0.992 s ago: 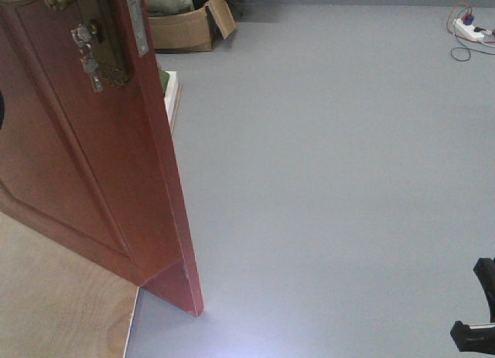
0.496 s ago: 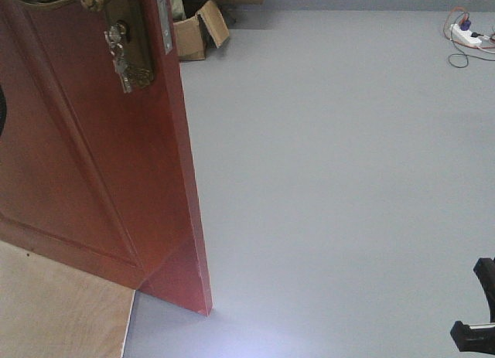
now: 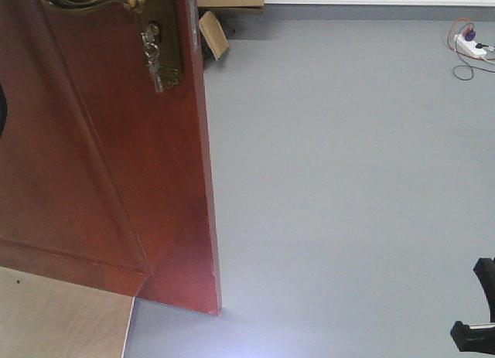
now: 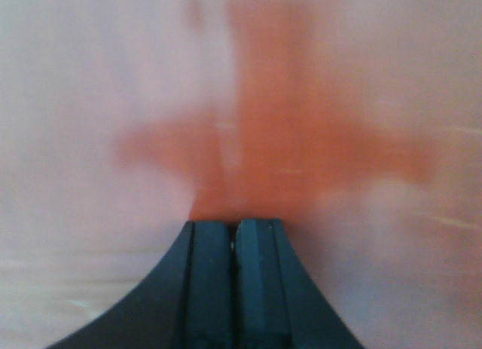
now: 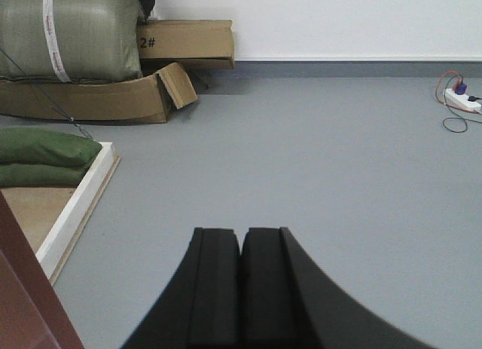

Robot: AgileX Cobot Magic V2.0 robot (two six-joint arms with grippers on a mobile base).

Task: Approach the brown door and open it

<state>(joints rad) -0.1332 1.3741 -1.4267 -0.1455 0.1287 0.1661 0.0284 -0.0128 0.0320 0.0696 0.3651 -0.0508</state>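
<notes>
The brown door [image 3: 100, 157] stands ajar at the left of the front view, its free edge reaching down to the grey floor [image 3: 348, 188], so the opening step looks underway; the next move likely calls for pushing the panel wider. The left gripper [image 4: 234, 236], fingers pressed together on nothing, sits close against a blurred reddish surface, likely the door; the right wrist view shows the right gripper [image 5: 241, 243], also closed empty, and cardboard boxes [image 5: 184, 44] by the far wall.
</notes>
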